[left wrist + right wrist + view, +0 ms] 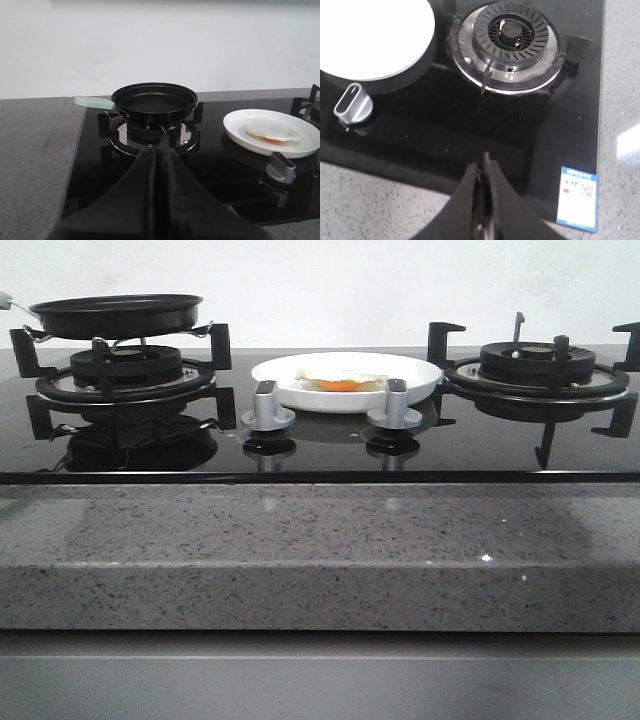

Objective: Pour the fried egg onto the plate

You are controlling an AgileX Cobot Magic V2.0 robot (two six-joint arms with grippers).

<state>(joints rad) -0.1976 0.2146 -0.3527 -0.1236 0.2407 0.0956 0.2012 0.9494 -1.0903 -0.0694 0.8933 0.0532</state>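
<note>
1. Fried egg (341,381) lying flat in the plate (416,376), orange yolk showing at its near edge in the front view; also seen on the plate (235,125) from the left wrist camera as a pale patch (272,132).
2. Plate resting on the black glass hob (470,445), between the two burners and just behind the two silver knobs (268,406).
3. Black frying pan (154,100) sitting level and empty on the left burner grate (125,375), pale green handle (94,102) sticking out away from the plate.
4. Right burner (510,37) bare, its grate arms (540,370) uncovered.
5. Left end effector (161,150) clenched, black fingers pressed together with nothing between them, held apart from the pan on the near side of the left burner.
6. Right end effector (485,167) likewise clenched on nothing, hanging over the hob's near edge, near the right burner and a small blue-edged sticker (578,196).
7. Speckled grey stone surface (320,560) running along the front of the hob.
</note>
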